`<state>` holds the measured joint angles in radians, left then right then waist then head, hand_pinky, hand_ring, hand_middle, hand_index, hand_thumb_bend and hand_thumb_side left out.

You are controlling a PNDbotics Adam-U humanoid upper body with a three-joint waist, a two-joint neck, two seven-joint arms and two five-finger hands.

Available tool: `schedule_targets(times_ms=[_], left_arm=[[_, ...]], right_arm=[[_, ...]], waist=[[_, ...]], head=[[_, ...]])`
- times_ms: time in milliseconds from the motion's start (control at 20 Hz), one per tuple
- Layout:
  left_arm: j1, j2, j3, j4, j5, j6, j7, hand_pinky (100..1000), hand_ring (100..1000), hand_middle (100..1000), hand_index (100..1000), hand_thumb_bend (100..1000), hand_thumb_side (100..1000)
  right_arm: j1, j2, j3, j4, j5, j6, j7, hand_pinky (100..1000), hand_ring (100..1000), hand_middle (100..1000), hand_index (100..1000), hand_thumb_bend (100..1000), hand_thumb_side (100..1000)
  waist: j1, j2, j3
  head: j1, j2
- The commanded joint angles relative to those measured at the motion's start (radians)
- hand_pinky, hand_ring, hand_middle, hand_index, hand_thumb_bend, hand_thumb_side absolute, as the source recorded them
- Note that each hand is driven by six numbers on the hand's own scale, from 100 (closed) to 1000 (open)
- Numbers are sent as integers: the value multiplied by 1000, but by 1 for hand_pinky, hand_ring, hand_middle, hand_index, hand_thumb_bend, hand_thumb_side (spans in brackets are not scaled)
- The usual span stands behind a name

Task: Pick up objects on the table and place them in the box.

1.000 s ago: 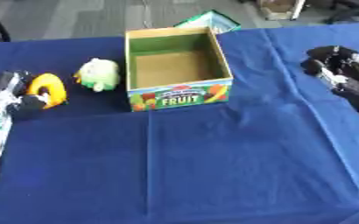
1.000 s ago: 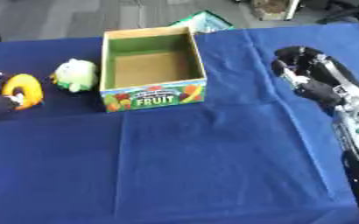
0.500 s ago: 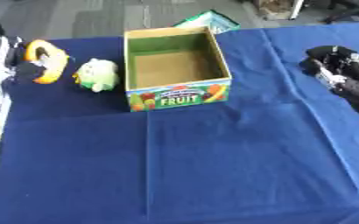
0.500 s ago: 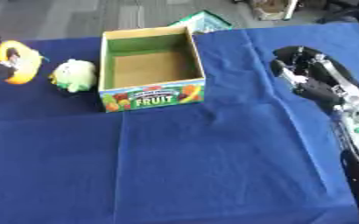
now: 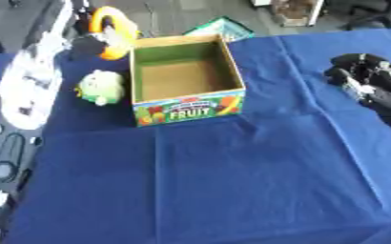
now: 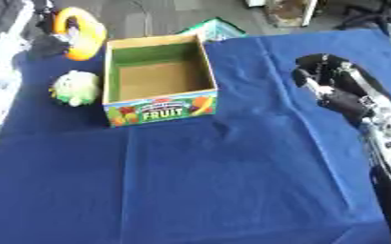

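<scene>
Raised toward 1 box (image 5: 186, 107), left hand (image 5: 88, 44) grips 1 orange ring (image 5: 115, 26); 1 green toy (image 5: 99, 86) remains; right hand (image 6: 328, 78) curled.

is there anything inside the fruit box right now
No, the fruit box shows only its bare brown floor; the orange ring is held beyond its far left corner by the left hand, and the green toy sits outside.

The left hand (image 5: 88, 44) has carried the orange ring-shaped object (image 5: 115, 31) up off the table to just beside the box's (image 5: 185, 108) far-left corner, apparently still gripped.
</scene>
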<state>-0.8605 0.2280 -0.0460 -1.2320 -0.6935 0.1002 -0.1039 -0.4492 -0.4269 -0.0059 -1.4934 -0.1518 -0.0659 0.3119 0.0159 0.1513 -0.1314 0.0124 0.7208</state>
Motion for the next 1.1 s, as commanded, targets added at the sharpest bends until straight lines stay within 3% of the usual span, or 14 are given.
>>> schedule_targets(times_ms=[50,200,250,300,400,550,600,750,900,1050,1100], left_arm=[[-43,-41,-9,60,-58,-25,25,653,367,286,588,100,236],[-50,-75,-11,123,-126,-32,43,699,507,448,724,100,130],[-50,-81,-12,136,-145,-34,45,726,560,505,768,171,106],[-48,-83,-15,143,-161,-38,46,740,597,542,789,232,145],[-42,-83,-18,148,-185,-48,49,779,677,624,823,376,323],[-30,-75,-18,137,-188,-61,55,794,710,669,833,446,424],[-24,-67,-20,127,-176,-67,52,808,735,702,842,498,496],[-3,-32,-20,68,-105,-79,23,818,747,737,853,511,561],[19,16,-5,-7,-24,-70,-16,822,746,741,860,492,562],[45,72,25,-72,35,-46,-53,820,734,726,853,404,474],[54,89,35,-84,44,-42,-72,819,732,721,845,308,367]], right_arm=[[-23,-11,3,-9,1,-4,10,764,769,612,748,286,365],[-27,-9,6,-8,2,-4,13,764,769,612,748,286,364],[-27,-8,6,-8,2,-4,13,764,769,612,748,287,364],[-26,-8,5,-8,2,-4,13,764,769,612,748,287,365],[-23,-10,4,-7,3,-4,13,764,769,612,748,287,364],[-18,-11,0,-8,3,-4,10,764,769,612,748,287,364],[-16,-11,-1,-8,3,-3,9,764,769,612,748,287,364],[-9,-13,-5,-7,4,-2,5,764,769,612,747,287,363],[-5,-13,-6,-7,5,-2,4,764,769,612,747,286,363],[-1,-17,-8,-7,5,-2,4,764,769,612,747,286,363],[0,-18,-9,-6,5,-2,3,764,769,612,747,286,363]], waist=[[-5,-15,-9],[-6,-11,-21],[-6,-10,-22],[-5,-9,-21],[-5,-7,-19],[-3,-7,-12],[-3,-7,-9],[-2,-8,3],[-1,-10,14],[0,-10,22],[0,-10,24]], head=[[9,-17],[11,-19],[10,-19],[9,-19],[5,-19],[-1,-18],[-5,-18],[-15,-16],[-28,-13],[-41,-10],[-42,-10]])
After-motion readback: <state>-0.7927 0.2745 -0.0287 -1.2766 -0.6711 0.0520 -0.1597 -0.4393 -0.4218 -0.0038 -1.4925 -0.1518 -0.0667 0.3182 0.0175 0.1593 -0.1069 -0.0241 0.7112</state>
